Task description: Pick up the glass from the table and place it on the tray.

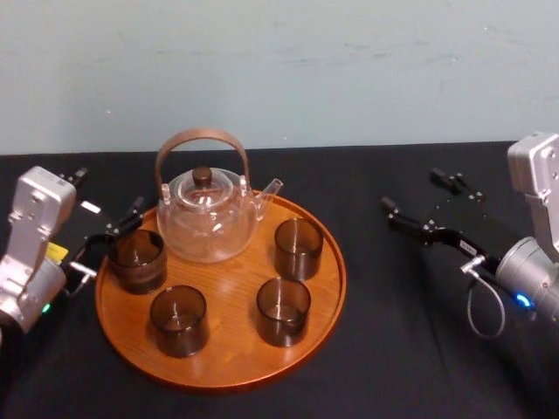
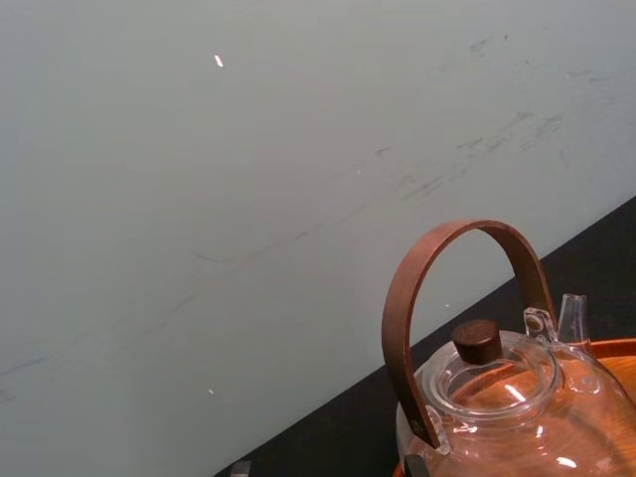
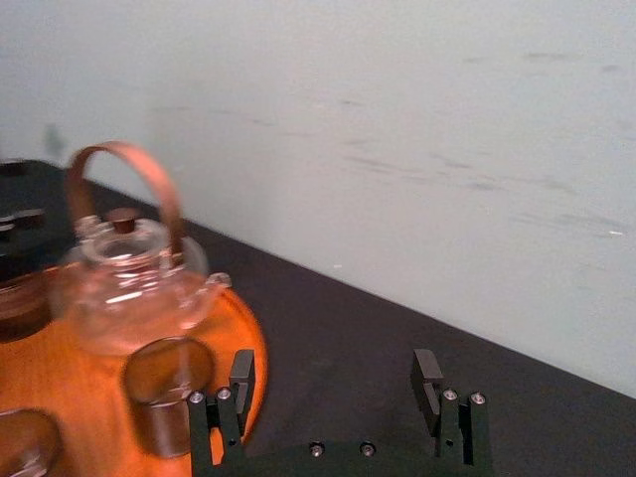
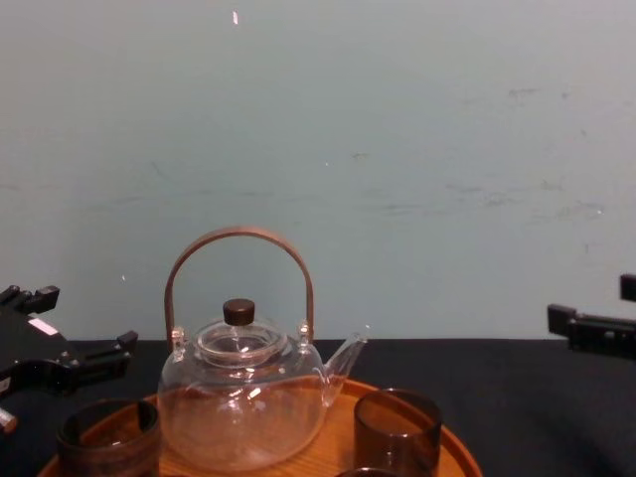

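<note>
The round orange-brown wooden tray (image 1: 223, 371) holds a clear glass teapot (image 1: 208, 218) with a curved brown handle and several dark smoky glasses. The leftmost glass (image 1: 138, 259) stands upright on the tray just inside its left rim, and shows in the chest view too as glass (image 4: 107, 437). My left gripper (image 1: 109, 243) is open right beside that glass on its outer side, fingers spread and not pinching it. My right gripper (image 1: 415, 194) hovers open over the black cloth to the right of the tray, with nothing between its fingers (image 3: 241, 378).
Other glasses (image 1: 299, 248), (image 1: 283, 311), (image 1: 178, 319) stand on the tray's right and front. Black cloth (image 1: 410, 349) covers the table, and a pale wall rises behind it. The teapot (image 2: 507, 397) sits close in the left wrist view.
</note>
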You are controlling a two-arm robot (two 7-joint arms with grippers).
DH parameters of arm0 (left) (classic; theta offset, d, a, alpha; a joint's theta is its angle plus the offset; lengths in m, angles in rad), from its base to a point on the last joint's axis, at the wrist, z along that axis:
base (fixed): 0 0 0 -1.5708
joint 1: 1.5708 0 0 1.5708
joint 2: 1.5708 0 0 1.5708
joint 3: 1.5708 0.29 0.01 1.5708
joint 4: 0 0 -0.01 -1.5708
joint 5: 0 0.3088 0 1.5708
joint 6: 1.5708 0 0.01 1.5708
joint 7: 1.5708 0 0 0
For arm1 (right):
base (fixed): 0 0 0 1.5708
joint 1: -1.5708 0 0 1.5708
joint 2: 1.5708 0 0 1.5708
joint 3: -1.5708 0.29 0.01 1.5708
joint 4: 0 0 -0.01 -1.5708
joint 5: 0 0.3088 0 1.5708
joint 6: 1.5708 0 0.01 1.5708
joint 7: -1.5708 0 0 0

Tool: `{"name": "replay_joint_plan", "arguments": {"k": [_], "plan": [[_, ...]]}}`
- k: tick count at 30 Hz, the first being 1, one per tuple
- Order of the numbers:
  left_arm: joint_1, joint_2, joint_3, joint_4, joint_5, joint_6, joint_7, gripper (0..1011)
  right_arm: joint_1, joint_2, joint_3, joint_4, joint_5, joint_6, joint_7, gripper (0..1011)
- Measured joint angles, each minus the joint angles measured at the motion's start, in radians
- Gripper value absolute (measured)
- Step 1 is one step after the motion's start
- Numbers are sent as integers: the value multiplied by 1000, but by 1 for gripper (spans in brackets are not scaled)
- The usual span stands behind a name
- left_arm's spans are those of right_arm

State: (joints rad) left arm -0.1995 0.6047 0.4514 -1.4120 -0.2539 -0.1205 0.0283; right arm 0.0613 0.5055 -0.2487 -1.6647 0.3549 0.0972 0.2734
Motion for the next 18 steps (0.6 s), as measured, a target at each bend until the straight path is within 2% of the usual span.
{"name": "replay_joint_plan", "arguments": {"k": [5,10,18], "plan": [[0,0,0,0,0,0,0,1001,-17,-51,15,26,-47,-34,-74,1002],[0,0,0,0,0,0,0,1001,-21,-77,21,50,-68,-40,-95,1002],[0,0,0,0,0,0,0,1001,-21,-83,22,58,-74,-40,-100,1002]]}}
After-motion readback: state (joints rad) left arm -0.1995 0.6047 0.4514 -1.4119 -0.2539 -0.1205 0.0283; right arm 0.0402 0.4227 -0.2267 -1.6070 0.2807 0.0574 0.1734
